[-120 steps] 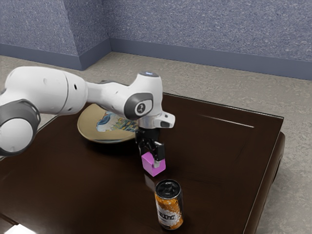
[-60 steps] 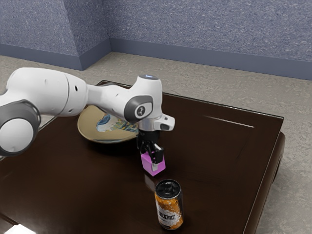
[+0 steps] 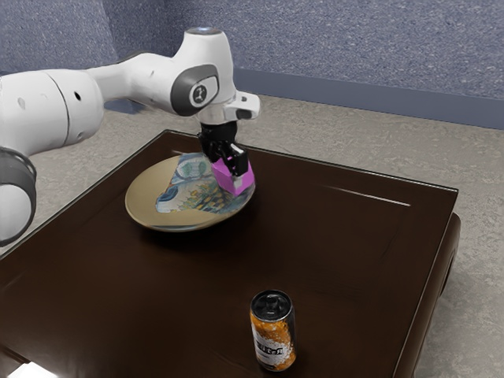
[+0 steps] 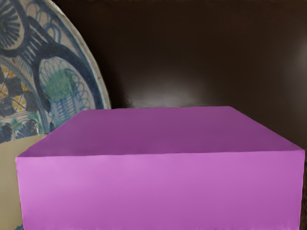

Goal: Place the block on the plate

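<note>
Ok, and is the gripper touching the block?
Touching. The exterior view shows the gripper around the block, one fingertip lying against its side.

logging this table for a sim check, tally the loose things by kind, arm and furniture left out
Block: 1, the pink-purple one held in the hand
Plate: 1, tan with a blue patterned section
Drink can: 1, orange and black, upright
Total: 3

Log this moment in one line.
black gripper: shut on pink block | block: at edge of round patterned plate | orange-black can: upright | release: not done
</note>
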`<action>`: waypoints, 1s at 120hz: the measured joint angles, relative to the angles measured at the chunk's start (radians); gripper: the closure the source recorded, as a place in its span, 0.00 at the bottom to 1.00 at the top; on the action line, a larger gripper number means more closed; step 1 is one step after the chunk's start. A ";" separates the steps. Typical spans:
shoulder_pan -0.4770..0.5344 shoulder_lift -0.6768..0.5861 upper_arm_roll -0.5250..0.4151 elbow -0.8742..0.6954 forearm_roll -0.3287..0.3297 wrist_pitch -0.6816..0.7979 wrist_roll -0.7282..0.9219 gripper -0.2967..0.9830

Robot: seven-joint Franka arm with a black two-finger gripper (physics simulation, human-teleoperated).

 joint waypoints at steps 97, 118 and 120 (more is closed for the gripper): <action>0.068 0.302 0.329 0.225 -0.232 -0.040 0.002 0.52; 0.075 0.346 0.303 0.274 -0.263 0.036 0.005 0.51; 0.077 0.355 0.298 0.280 -0.264 0.045 0.005 0.51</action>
